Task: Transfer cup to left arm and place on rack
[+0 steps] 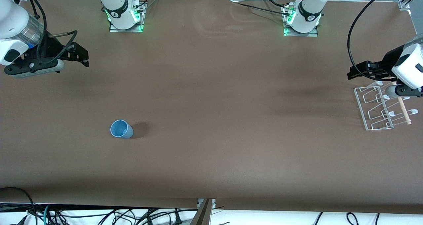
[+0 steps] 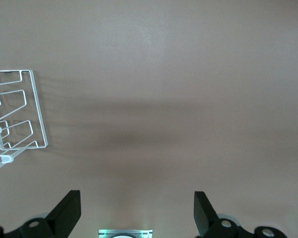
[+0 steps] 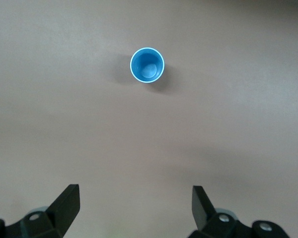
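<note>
so the cup (image 1: 121,129) stands upright on the table toward the right arm's end, where only the right gripper (image 1: 81,55), spread wide and empty, reaches it; the left gripper (image 1: 358,69), equally wide and empty, waits high up and to the side of the rack (image 1: 370,119) for the handover

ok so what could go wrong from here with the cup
The cup stands upright and alone, apart from the open right gripper; being small and tapered, it may tip or slip if pinched off-centre.

At the handover both grippers must share one small cup, so fingers could collide.

The open left gripper hangs high up and to the side of the rack, but it could snag the wire loops when placing the cup.
</note>
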You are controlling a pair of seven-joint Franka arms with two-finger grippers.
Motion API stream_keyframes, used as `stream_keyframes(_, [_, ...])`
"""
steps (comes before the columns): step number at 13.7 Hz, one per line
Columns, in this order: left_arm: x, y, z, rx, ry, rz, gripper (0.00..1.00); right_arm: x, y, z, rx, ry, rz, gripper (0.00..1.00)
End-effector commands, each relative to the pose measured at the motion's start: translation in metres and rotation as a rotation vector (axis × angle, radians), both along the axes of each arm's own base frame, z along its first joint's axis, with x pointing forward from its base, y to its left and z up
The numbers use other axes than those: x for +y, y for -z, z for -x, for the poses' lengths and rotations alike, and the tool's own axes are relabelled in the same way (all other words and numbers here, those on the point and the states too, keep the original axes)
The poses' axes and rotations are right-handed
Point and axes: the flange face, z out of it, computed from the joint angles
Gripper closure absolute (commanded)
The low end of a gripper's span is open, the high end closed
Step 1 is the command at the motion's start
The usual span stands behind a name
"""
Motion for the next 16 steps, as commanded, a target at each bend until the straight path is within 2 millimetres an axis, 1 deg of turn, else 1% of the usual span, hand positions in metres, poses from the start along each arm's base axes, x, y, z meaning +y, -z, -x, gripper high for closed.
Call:
stream_keyframes(1, [0.0,-0.0067,-0.0026,-0.003,-0.01,-0.018,0.0,0.0007,-0.002,-0.0013,0.0,0.01,0.003,0.0])
stream_keyframes(6, [0.0,-0.0067,-0.0027,-0.002,-0.011,-0.018,0.0,-0.0002,-0.0048,-0.0022,-0.006,-0.002,0.003,0.0])
stream_keyframes(16, [0.0,-0.0075,-0.0029,-0.006,-0.01,-0.018,0.0,0.0011,-0.0008,0.0006,0.004,-0.005,0.005,0.0])
